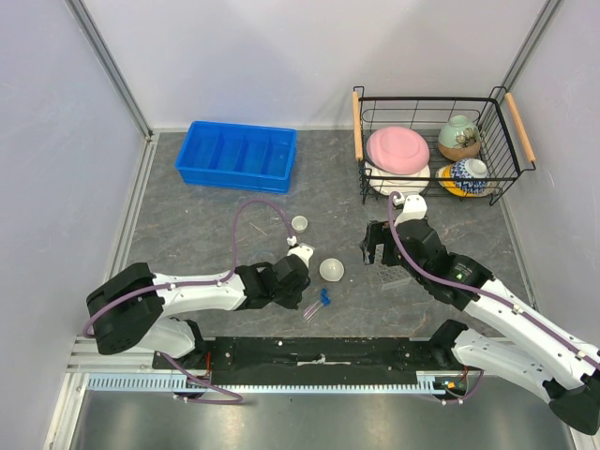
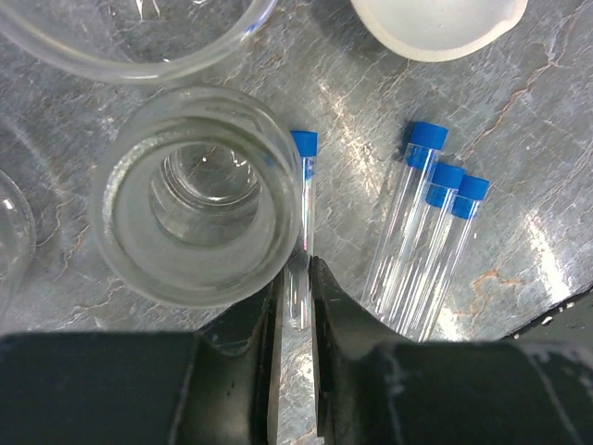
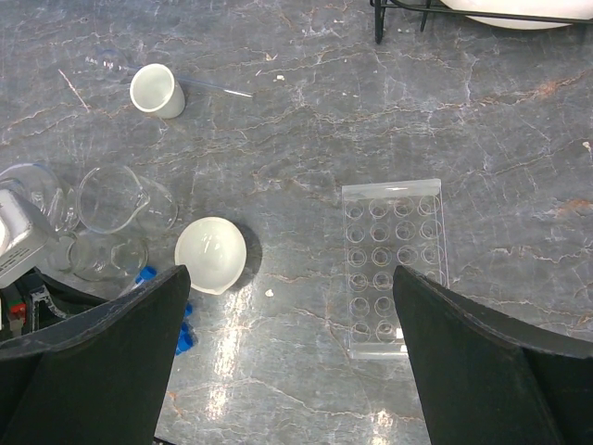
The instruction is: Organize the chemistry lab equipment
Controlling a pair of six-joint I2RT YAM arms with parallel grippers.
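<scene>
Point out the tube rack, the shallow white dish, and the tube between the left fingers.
Rack (image 3: 394, 269): right wrist view, middle of its hole grid.
Dish (image 3: 210, 254): right wrist view, inside of its bowl.
Tube (image 2: 306, 209): left wrist view, its clear shaft.

The flask (image 2: 190, 199) is clear glossy glass, the tubes (image 2: 428, 236) clear with blue plastic caps (image 2: 428, 135), the tabletop (image 2: 537, 120) shiny marbled grey

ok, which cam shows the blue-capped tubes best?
Left wrist: four blue-capped tubes lie close up, one between the jaws of the left gripper. Top external shows them as a tiny cluster; right wrist catches only a few blue caps.
</scene>
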